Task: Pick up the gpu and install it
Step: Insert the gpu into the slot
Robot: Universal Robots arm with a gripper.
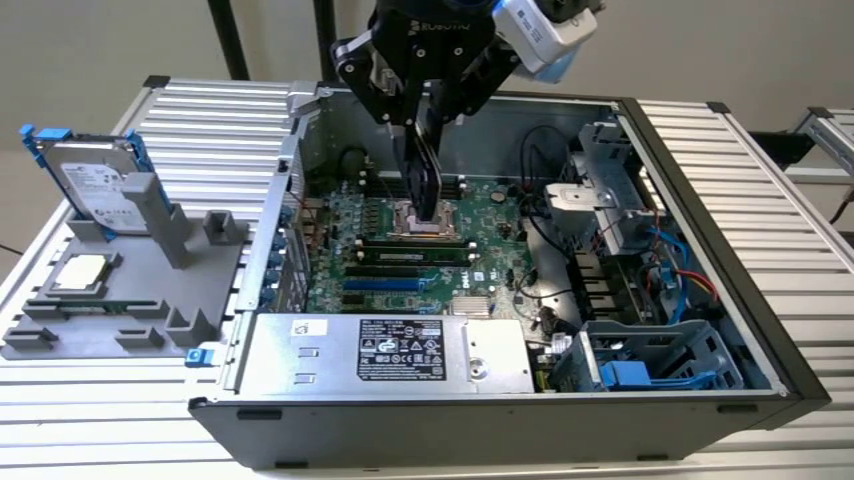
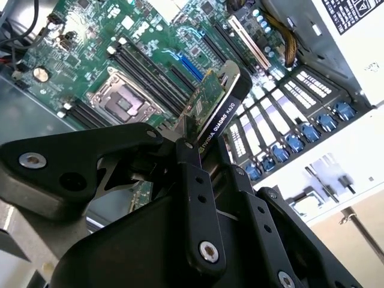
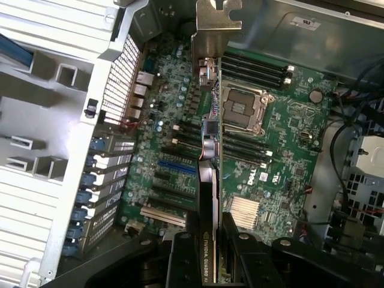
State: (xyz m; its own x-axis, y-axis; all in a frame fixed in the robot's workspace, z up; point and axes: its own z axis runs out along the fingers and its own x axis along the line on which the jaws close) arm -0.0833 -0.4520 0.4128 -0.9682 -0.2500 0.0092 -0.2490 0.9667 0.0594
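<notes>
The end effector [image 3: 208,243] is clamped on the gpu [image 3: 208,138], a finger on each face; the card's long axis runs straight out from it, edge-on, hanging above the green board [image 3: 288,180] just beside the metal socket [image 3: 243,111]; thin green laminate, glossy black shroud, bent silver bracket [image 3: 215,24] at its far end; the blue slot [image 3: 177,167], farther from the socket, sits empty.
</notes>
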